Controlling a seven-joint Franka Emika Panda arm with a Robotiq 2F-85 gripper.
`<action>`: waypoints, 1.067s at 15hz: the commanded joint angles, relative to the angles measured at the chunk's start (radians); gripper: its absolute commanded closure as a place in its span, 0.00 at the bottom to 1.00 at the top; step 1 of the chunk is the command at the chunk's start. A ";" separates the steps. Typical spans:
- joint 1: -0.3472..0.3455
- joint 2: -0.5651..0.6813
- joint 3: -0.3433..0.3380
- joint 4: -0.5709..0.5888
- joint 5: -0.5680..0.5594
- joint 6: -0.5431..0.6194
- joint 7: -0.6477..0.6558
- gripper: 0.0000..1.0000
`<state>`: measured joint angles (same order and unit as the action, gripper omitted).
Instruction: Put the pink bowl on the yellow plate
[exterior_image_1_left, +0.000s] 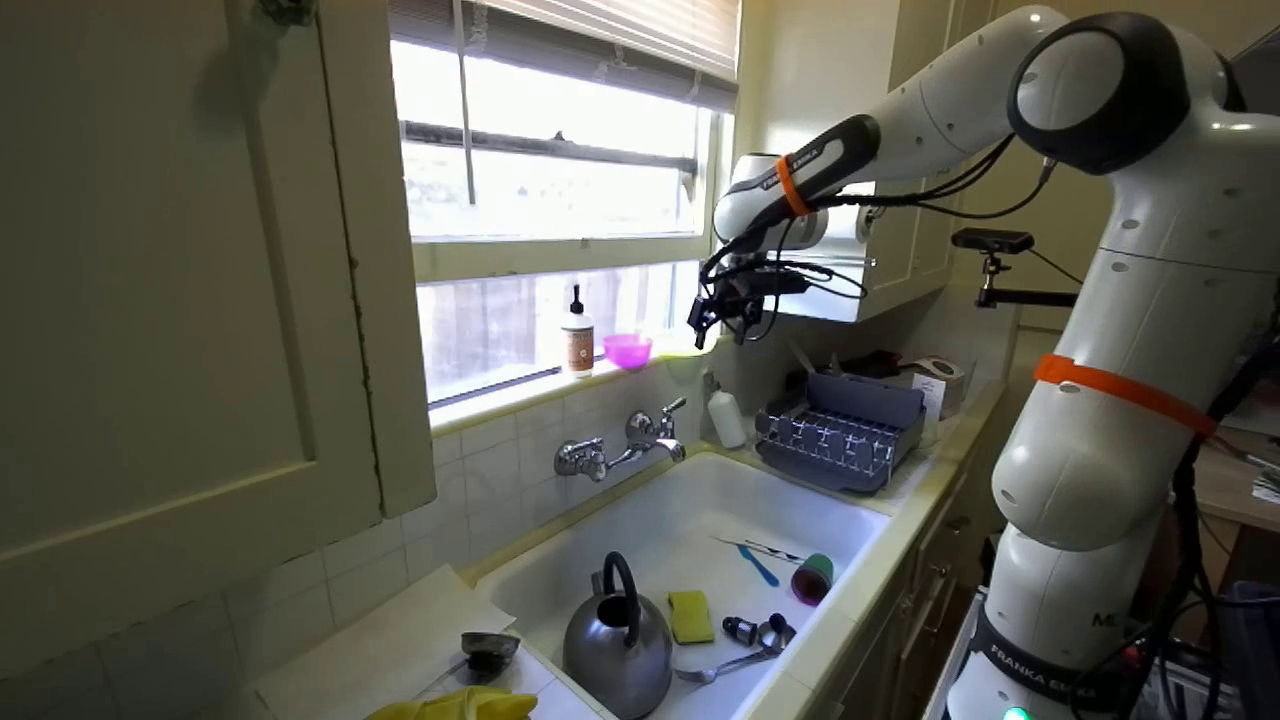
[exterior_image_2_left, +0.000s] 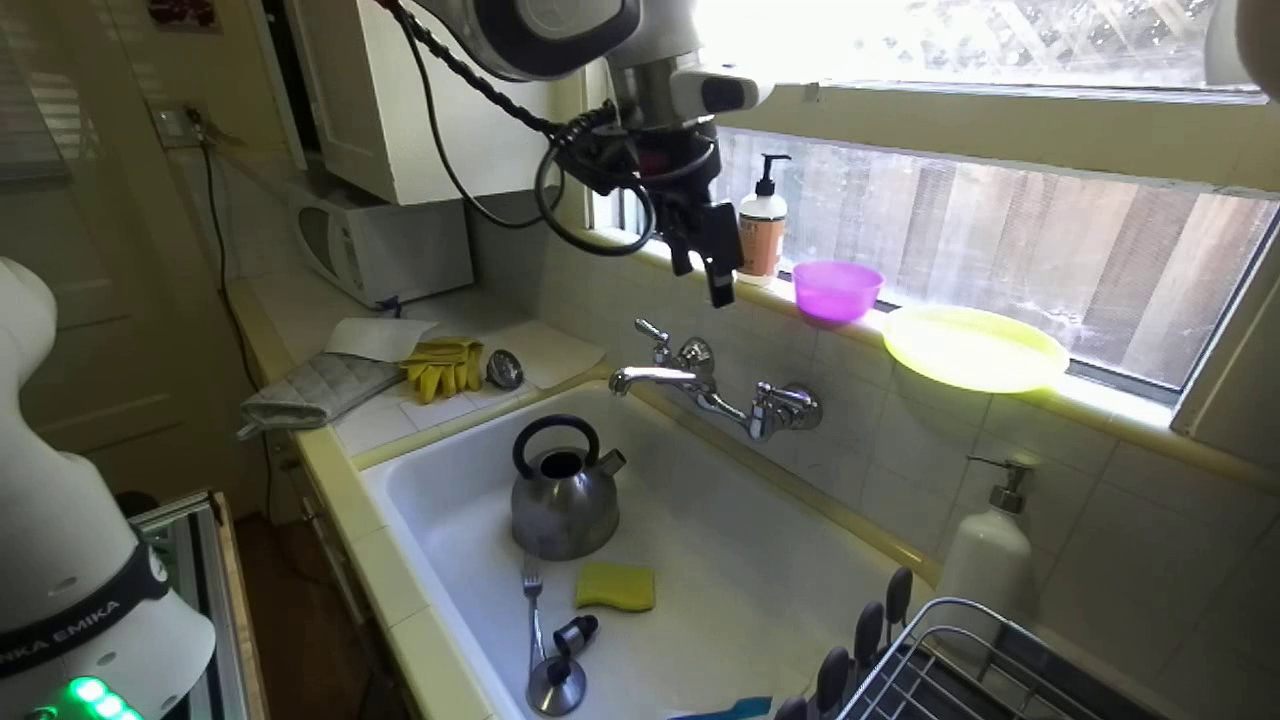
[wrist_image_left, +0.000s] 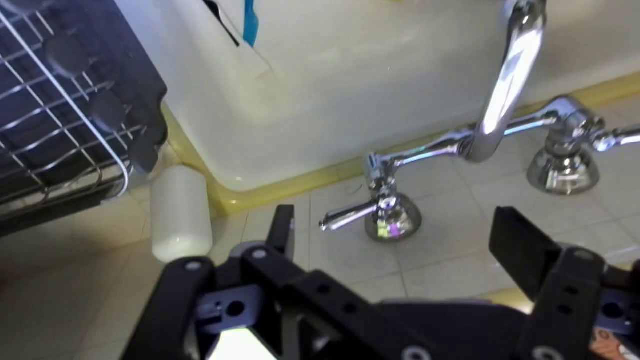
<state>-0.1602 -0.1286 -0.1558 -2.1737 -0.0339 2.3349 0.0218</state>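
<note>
Daylight pours through a kitchen window (exterior_image_1_left: 550, 195), whose pale-yellow sill (exterior_image_1_left: 500, 408) runs above a two-handled chrome wall faucet (exterior_image_2_left: 695, 383) and a white sink (exterior_image_2_left: 750, 570). Above the faucet, on that sill, stands the small magenta-pink round bowl (exterior_image_2_left: 838, 292) — upright, with the round bright-yellow plate (exterior_image_2_left: 975, 348) just beside it; whether the two touch, I cannot tell. Also above the faucet, on the bowl's other side, is an orange-labelled white bottle (exterior_image_2_left: 762, 235) with a black pump. Higher than the faucet hangs the black two-fingered gripper (wrist_image_left: 394, 225) — its fingers (wrist_image_left: 517, 247) spread wide, part of the faucet showing between them in the wrist view. Below the faucet, in the sink, sit a black-handled steel kettle (exterior_image_2_left: 565, 510) and a yellow rectangular sponge (exterior_image_2_left: 615, 587).
</note>
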 joint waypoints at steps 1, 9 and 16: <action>-0.014 0.130 -0.008 0.108 -0.025 0.149 0.050 0.00; -0.012 0.174 -0.012 0.131 -0.001 0.255 0.029 0.00; -0.016 0.242 -0.041 0.150 -0.082 0.346 0.217 0.00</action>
<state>-0.1743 0.0652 -0.1836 -2.0436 -0.0988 2.6180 0.1632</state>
